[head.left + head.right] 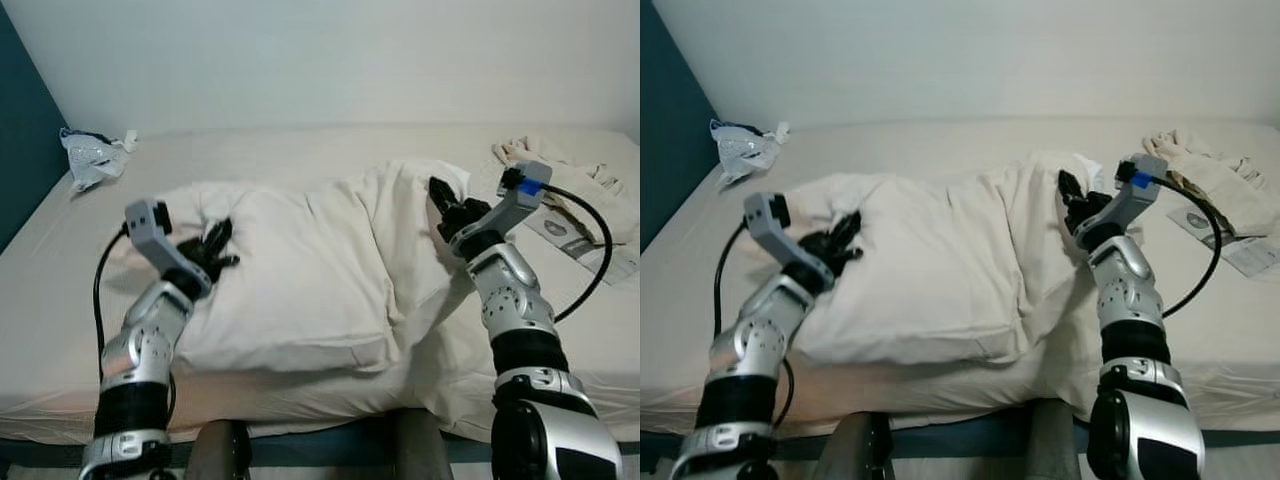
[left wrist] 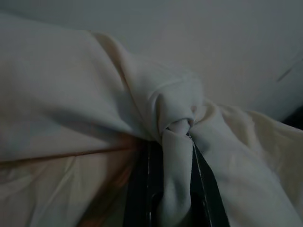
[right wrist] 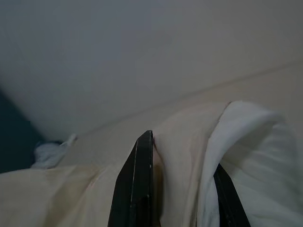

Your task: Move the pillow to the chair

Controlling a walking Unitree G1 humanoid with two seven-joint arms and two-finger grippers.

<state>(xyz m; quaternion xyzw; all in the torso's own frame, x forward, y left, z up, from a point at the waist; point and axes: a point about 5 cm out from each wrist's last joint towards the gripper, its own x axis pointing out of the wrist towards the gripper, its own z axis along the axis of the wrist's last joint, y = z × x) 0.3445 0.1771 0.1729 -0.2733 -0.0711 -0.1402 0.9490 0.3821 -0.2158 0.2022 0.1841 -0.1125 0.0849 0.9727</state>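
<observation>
We see the pillow (image 1: pixel 300 270), cream-white and rumpled, lying across the near half of the bed (image 1: pixel 300 150), its long side running from the robot's left to its right and its right end bunched up into a raised fold. The left gripper (image 1: pixel 213 248) sits at the pillow's left end; in the left wrist view its two black fingers (image 2: pixel 150 189) are closed on a twisted pinch of the pillow's cloth, which bulges out between and above them. The right gripper (image 1: pixel 447 208) sits at the raised right end of the pillow; in the right wrist view its fingers (image 3: pixel 137 189) stand on either side of a thick fold of the cloth, pressed against it, so we read these jaws as clamped on the pillow too. Both silver arms reach forward over the near edge of the bed, each with a black cable looping from its wrist. Beyond the pillow, in the far left corner of the bed against the dark teal wall (image 1: pixel 20 150), lies a crumpled plastic bag (image 1: pixel 93 155). At the right side of the bed we note a heap of beige cloth (image 1: pixel 590 180) and, just beside it, a printed paper sheet (image 1: pixel 570 232).
</observation>
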